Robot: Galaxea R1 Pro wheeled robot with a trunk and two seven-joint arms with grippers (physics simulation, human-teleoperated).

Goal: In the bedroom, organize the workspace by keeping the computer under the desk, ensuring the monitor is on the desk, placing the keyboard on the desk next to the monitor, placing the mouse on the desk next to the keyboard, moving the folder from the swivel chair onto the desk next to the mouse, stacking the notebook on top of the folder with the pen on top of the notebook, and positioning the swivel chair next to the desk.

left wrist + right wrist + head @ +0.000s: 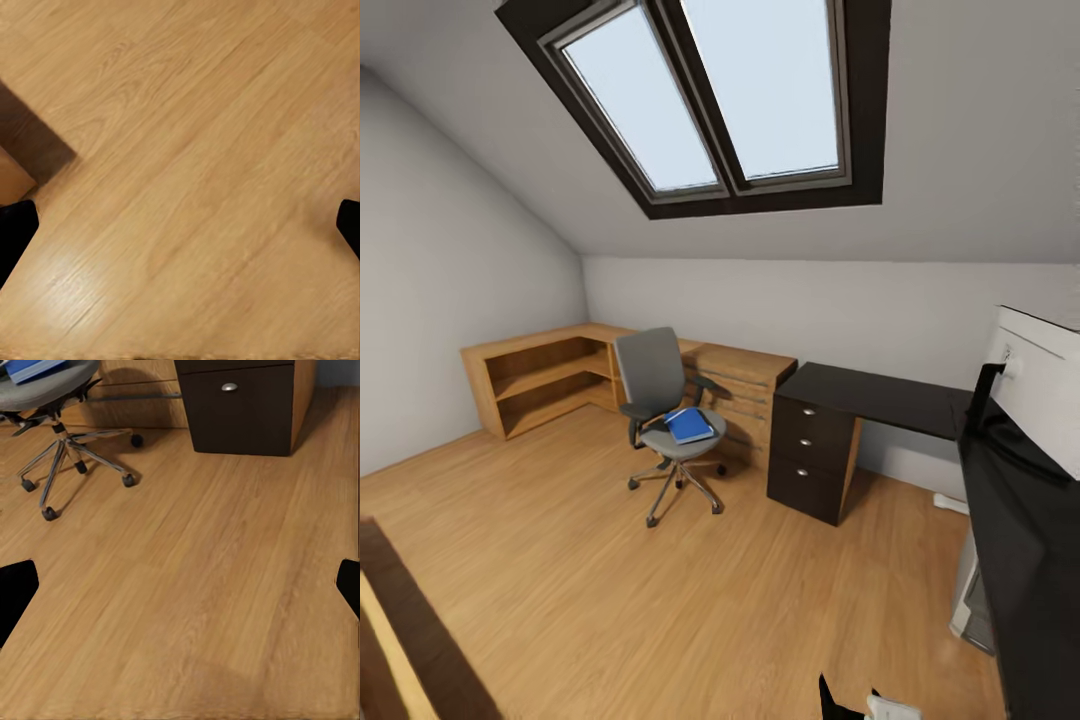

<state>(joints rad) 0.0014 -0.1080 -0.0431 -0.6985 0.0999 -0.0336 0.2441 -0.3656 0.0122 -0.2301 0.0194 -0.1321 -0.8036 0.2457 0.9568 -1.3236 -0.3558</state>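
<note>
Both pincers are released, gripping nothing: left pincer and right pincer hang over bare floor; you are in transit, with the folder step in hand. The folder lies on the chair seat, just left of the desk drawers; the monitor stands on the desk at right. Drive toward the chair; then reach for the folder.

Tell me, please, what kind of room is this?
Probably an attic room used as a home office: a skylight in the sloped ceiling, a swivel chair on the wood floor, and a black desk.
</note>
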